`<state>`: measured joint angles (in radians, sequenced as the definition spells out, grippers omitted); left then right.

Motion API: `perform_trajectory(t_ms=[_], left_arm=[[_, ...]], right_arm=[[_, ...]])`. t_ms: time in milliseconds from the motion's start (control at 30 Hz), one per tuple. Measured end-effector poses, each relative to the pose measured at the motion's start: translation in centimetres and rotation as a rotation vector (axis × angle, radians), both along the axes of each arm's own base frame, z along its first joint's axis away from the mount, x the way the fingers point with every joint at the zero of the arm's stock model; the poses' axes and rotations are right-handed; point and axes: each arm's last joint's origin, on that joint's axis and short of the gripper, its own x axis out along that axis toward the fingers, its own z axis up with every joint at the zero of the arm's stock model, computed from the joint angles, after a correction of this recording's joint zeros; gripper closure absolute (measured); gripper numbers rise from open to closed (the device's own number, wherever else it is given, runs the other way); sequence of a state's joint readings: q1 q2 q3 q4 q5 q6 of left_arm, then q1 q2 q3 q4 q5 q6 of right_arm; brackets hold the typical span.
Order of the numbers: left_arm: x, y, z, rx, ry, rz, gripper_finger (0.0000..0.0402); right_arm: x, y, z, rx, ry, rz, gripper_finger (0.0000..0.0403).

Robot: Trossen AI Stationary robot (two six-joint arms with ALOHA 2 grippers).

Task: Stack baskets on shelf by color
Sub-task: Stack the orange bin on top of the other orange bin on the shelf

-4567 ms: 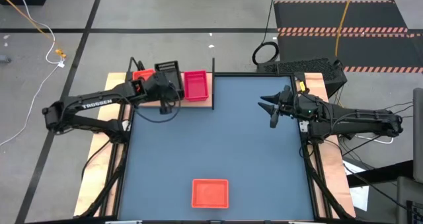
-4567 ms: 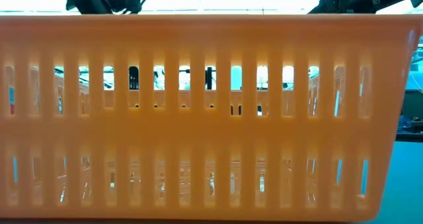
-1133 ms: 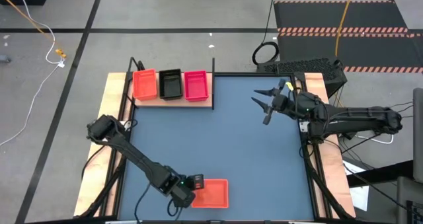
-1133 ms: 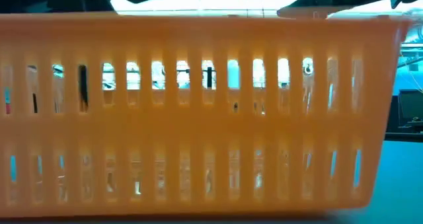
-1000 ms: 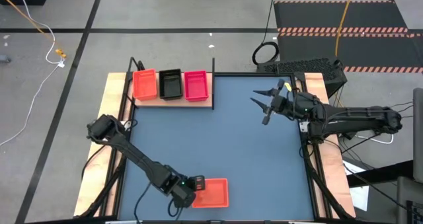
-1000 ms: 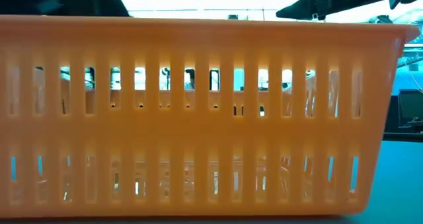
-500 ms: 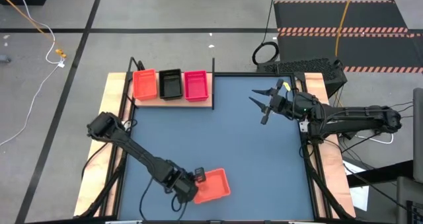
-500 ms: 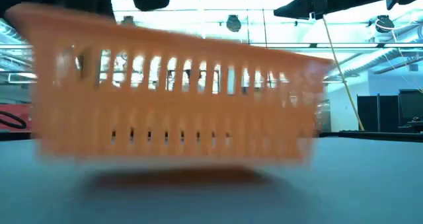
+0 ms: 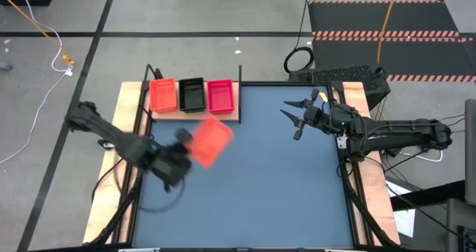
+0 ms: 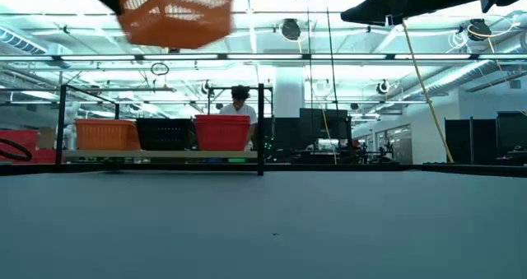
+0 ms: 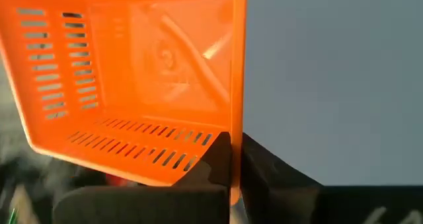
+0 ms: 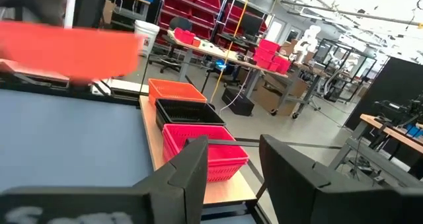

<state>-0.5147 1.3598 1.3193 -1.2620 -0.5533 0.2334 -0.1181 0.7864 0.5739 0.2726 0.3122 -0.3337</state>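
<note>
An orange basket (image 9: 209, 142) hangs in the air over the table's left half, with my left gripper (image 9: 183, 151) shut on it. In the low view this basket (image 10: 174, 11) is high above the table. The shelf (image 9: 195, 111) stands at the far left. On its board sit side by side an orange basket (image 9: 163, 94), a black one (image 9: 191, 94) and a pink-red one (image 9: 219, 94). My right gripper (image 9: 294, 123) hovers open and level over the table's right half, holding nothing. My left gripper pinches one side wall of the orange basket (image 11: 232, 141). One finger (image 11: 213, 163) is inside the basket and the other (image 11: 268, 171) is outside. The fingers slant down at the wall from the table's left side. The basket is lifted clear and tilted.
Thin black posts (image 9: 240, 96) rise from the shelf's corners. A person (image 10: 240, 98) shows in the room behind the shelf. Bare blue-grey tabletop (image 9: 253, 185) spreads across the middle and the near side.
My left gripper has taken hold of the orange basket at the table's near edge and lifted it clear. It has carried it up and toward the far edge, close to the shelf. The basket has turned about and tipped on the way.
</note>
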Motion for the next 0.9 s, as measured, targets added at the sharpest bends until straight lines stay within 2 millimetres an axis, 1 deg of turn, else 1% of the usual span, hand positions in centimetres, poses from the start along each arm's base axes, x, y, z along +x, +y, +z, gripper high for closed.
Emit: perform_trajectory(t_ms=[133,200,300,400,533,733,800,900], left_arm=[[-5.3,4.3,2.7,0.081,-0.032,0.241,0.0394],[-7.0,6.0,3.6,0.064,-0.12,0.332,0.0394],[-9.2,8.0,3.8,0.019,-0.255,0.4,0.0394],[-10.8,9.8,2.9,0.063,-0.288,0.525,0.0394],[-11.9,11.4,0.6,0.095,-0.241,0.663,0.0394],[-12.2,12.9,-3.2,0.126,-0.033,0.735,0.0394],[-12.1,13.4,-4.0,0.148,0.01,0.756,0.0393],[-11.9,14.4,-4.4,0.161,0.023,0.78,0.0393]], right_arm=[[0.0,0.0,0.0,-0.001,0.0,0.0,0.0273],[0.0,0.0,0.0,-0.002,0.001,0.0,0.0273],[0.0,0.0,0.0,-0.003,0.001,0.0,0.0273],[0.0,0.0,0.0,-0.003,0.0,0.0,0.0273],[0.0,0.0,0.0,-0.002,-0.004,0.0,0.0273],[0.0,0.0,0.1,-0.003,-0.004,0.0,0.0273],[0.0,0.0,0.1,-0.003,-0.005,0.0,0.0273],[0.0,0.0,0.1,-0.006,-0.005,-0.001,0.0273]])
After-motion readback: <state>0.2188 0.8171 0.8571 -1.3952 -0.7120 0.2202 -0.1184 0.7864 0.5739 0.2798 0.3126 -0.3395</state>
